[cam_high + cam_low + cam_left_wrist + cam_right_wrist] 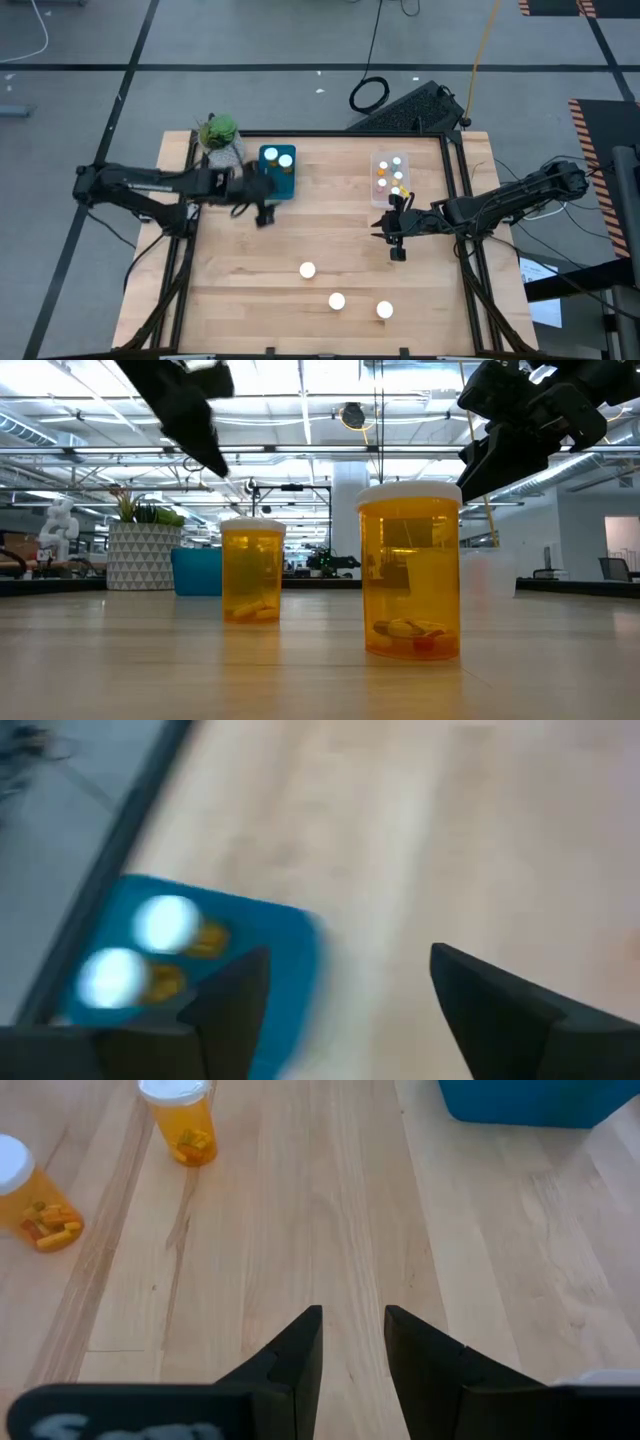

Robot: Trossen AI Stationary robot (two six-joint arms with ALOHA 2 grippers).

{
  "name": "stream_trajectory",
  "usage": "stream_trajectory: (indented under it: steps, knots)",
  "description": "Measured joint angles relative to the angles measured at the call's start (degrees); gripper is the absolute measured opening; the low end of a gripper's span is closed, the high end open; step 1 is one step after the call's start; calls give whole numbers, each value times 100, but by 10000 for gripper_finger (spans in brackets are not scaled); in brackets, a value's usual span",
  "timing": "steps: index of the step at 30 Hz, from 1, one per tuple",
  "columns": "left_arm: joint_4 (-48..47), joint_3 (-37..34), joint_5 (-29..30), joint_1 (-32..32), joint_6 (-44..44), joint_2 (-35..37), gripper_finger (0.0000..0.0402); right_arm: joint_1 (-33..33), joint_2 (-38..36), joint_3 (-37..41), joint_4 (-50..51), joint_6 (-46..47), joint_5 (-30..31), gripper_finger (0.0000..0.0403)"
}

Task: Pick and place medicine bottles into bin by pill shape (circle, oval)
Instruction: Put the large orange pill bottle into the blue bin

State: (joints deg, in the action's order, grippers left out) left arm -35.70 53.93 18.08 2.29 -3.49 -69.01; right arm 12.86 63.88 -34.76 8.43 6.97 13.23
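Note:
Three medicine bottles with white caps stand upright on the wood table (250,300) toward its near side: one (307,270), one (337,301) and one (384,311). The low view shows two amber ones (252,570) (410,575) with pills inside. The blue bin (278,172) holds two bottles (165,923) (113,975). The clear bin (390,178) holds several. My left gripper (265,212) hangs open just near of the blue bin. My right gripper (392,240) hovers near of the clear bin, its fingers (300,1350) a narrow gap apart, with nothing between them.
A potted green plant (220,140) stands at the far left corner beside the blue bin. Bare table lies between the two grippers and the standing bottles. A dark wedge-shaped object lies beyond the far edge.

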Motion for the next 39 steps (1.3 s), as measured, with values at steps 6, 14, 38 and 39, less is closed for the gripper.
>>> stream_trajectory:
  steps: [6, 14, 38, 39]
  knots:
    - [-163, 1, 315, -1904, -1304, -95, 250, 2, 2, 8, -38, 340, -2, 102]
    - [552, 0, 1042, -3755, -2458, -935, 278, 219, 2, 276, -778, 754, -1, 102]
    - [2692, 0, 2069, -4272, -2684, -2417, 358, 682, 4, 282, -1422, 1027, 42, 102]
    - [2668, 0, 2043, -4237, -2651, -2353, 358, 682, 4, 282, -1384, 1015, 42, 102]
